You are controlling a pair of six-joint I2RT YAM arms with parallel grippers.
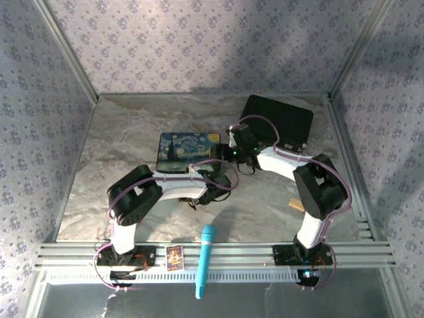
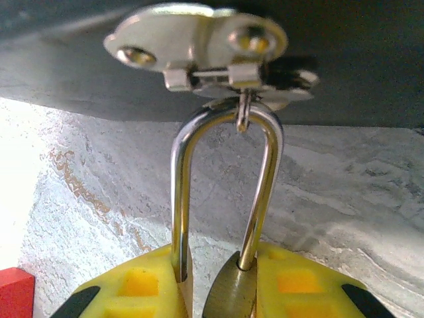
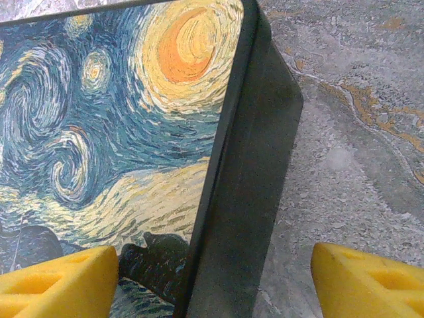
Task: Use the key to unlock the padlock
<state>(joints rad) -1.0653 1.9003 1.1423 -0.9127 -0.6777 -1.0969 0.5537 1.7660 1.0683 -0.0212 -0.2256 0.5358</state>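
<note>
My left gripper (image 2: 218, 288) is shut on the small brass padlock (image 2: 228, 298), whose body sits between the yellow pads (image 2: 132, 285). Its silver shackle (image 2: 177, 179) rises to a small loop on the silvery hasp (image 2: 199, 46) at the dark side of the starry-night tin (image 1: 187, 151). The shackle's right leg enters the body. The left leg seems to end bare beside it. The key is out of view. My right gripper (image 3: 215, 278) is open, with its fingers either side of the tin's edge (image 3: 245, 199). From above, the left gripper (image 1: 215, 190) is just in front of the tin, and the right gripper (image 1: 236, 151) is at its right side.
A black box (image 1: 278, 122) sits at the back right behind the right arm. A tan block (image 1: 296, 204) lies by the right arm's elbow. A red block (image 2: 13, 291) is on the marbled table near the left gripper. A teal tube (image 1: 207, 258) and a small card (image 1: 174, 257) rest on the front rail.
</note>
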